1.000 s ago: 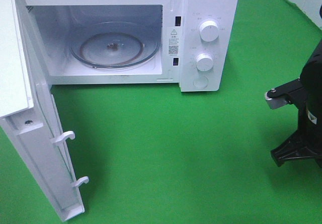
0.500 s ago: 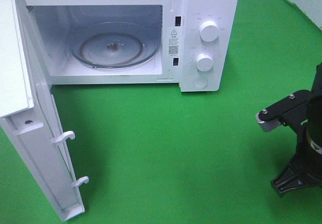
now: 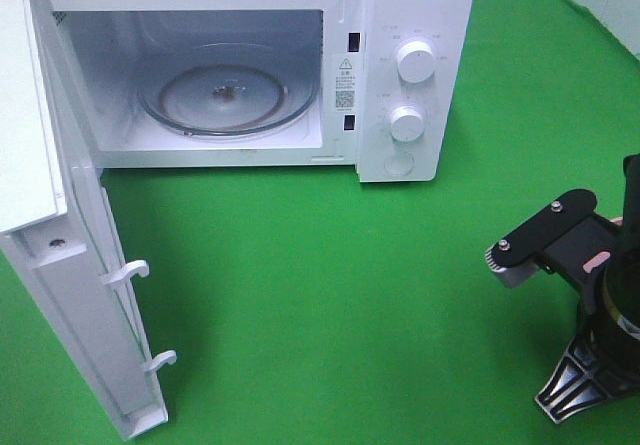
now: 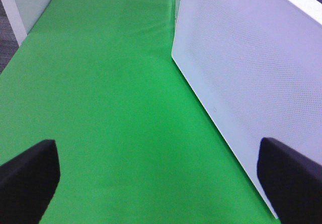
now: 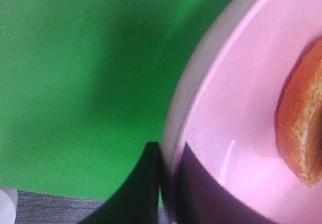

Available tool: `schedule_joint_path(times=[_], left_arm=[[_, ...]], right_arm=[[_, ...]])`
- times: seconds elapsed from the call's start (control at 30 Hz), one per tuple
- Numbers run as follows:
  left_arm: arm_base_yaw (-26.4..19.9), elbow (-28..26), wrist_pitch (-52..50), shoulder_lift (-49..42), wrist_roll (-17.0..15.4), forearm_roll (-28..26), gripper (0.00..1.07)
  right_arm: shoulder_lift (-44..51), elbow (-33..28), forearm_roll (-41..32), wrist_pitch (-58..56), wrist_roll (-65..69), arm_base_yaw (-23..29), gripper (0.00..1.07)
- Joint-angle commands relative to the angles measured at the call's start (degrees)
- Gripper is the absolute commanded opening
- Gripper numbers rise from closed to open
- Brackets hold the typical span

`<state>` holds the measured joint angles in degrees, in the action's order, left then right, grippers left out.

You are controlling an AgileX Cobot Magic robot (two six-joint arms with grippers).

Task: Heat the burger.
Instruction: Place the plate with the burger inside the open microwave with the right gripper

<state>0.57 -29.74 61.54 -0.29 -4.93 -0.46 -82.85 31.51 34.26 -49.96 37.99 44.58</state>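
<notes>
Left gripper [image 4: 159, 181] spread wide and empty over the green cloth [image 4: 100, 83], beside the open microwave door [image 4: 241, 68]. Right gripper [image 5: 168, 183], right of the microwave [image 3: 410, 5], is clamped on the rim of the pink plate [image 5: 231, 108]; the burger [image 5: 304, 128] sits on that plate.

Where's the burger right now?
Right wrist view only: the burger sits on the pink plate, whose rim the right gripper pinches. The high camera misses it.

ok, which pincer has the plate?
The right pincer: its jaws are shut on the rim of the pink plate carrying the burger. The left pincer stands wide open over green cloth beside the microwave door, holding nothing.
</notes>
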Motion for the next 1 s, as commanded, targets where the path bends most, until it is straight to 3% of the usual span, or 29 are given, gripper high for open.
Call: schedule_joint_path(times=[0.03,0.77,1.0], left_arm=[[-0.2,0.2,-0.4,-0.3,0.1,-0.1,1.0],[-0.2,0.2,-0.4,-0.3,0.1,-0.1,1.0],[-0.2,0.2,-0.4,-0.3,0.1,-0.1,1.0]], right_arm=[[1.0,-0.3,3.1,-3.6,0.7,2.6,0.0],[1.3,-0.3,8.3,-7.6,0.6,19.1,0.01],[1.3,-0.3,9.5,-7.7,0.6,21.1,0.0]])
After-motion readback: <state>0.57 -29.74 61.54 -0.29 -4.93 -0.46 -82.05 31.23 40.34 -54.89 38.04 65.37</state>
